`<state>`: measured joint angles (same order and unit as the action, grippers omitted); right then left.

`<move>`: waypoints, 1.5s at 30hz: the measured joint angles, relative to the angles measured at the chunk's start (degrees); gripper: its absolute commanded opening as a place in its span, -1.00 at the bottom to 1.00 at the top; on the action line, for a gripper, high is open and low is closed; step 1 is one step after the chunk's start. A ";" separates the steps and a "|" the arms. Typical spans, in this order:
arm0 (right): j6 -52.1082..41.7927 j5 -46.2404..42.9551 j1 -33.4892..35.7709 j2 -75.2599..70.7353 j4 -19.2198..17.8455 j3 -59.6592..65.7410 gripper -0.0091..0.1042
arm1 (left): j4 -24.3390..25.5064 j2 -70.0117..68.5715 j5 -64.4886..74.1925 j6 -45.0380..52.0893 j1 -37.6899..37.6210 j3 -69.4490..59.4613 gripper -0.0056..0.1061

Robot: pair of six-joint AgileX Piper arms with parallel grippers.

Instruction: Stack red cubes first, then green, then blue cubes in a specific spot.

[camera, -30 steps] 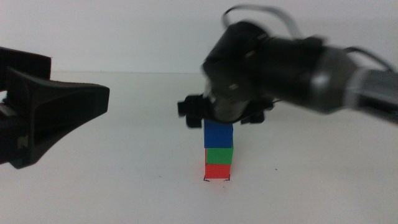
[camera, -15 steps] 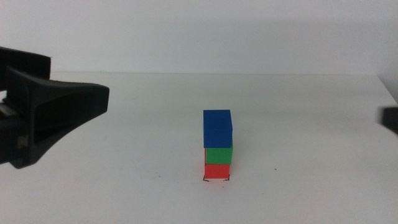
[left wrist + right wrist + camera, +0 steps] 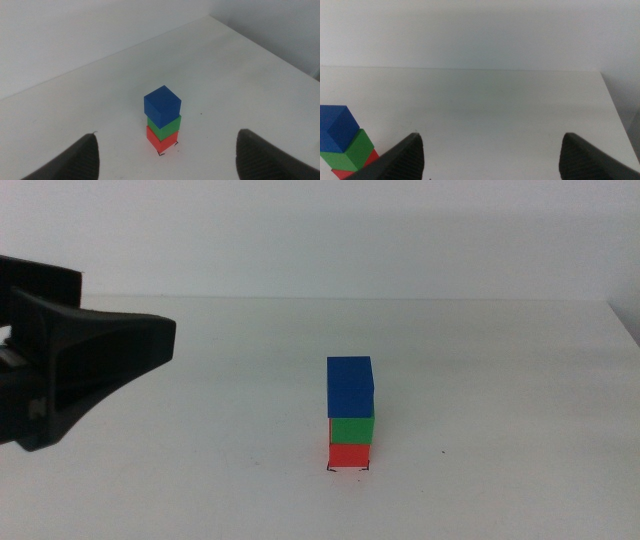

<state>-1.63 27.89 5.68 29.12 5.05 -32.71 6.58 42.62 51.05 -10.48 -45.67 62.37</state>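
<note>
Red cube (image 3: pixel 349 455) hides most of corner marks (image 3: pixel 347 469).

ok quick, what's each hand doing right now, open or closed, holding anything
Left hand: open, holding nothing, back from the stack.
Right hand: open, holding nothing, out of the middle view.

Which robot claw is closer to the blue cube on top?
Probably the right. The left claw waits open at the table's left side, higher than the blue cube and apart from it. The right claw is out of the middle view, open, with the stack off to its side.
</note>
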 measured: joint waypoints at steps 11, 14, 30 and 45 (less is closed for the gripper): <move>-0.16 0.00 0.00 -0.09 0.22 0.00 0.80 | 2.07 -0.10 -1.92 0.00 0.52 -1.69 0.78; -0.26 -0.09 0.00 -0.09 0.46 0.00 0.80 | 3.81 -1.10 -8.33 0.00 3.37 -6.72 0.78; -0.37 -15.90 -1.62 -19.85 -2.69 27.29 0.80 | -1.54 -32.59 -39.95 0.00 33.84 -50.52 0.78; -0.37 -16.82 -4.41 -28.86 -4.28 32.55 0.80 | -4.93 -42.42 -41.14 0.00 42.73 -62.37 0.78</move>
<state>-2.00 11.07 1.28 0.27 0.77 -0.17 1.65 0.20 9.91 -10.48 -2.94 0.00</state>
